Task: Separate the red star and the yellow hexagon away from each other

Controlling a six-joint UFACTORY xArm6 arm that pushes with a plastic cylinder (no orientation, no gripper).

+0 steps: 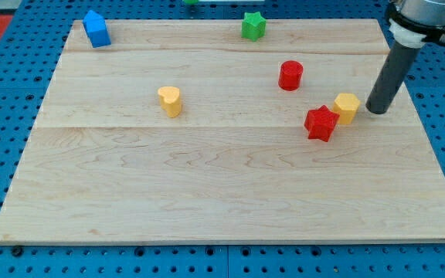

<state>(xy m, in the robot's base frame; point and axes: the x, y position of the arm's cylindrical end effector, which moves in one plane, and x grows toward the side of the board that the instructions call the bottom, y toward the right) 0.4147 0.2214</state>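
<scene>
The red star (pixel 321 123) lies on the wooden board at the view's right of centre. The yellow hexagon (pixel 347 107) sits just to its upper right, touching or almost touching it. My tip (pixel 376 110) stands on the board just to the right of the yellow hexagon, a small gap between them. The dark rod rises from it toward the view's top right corner.
A red cylinder (pixel 290 75) stands above and left of the pair. A yellow heart (pixel 170 100) is left of centre. A green star (pixel 253 25) is at the top edge. A blue block (pixel 96 28) is at the top left. The board's right edge (pixel 427 131) is near my tip.
</scene>
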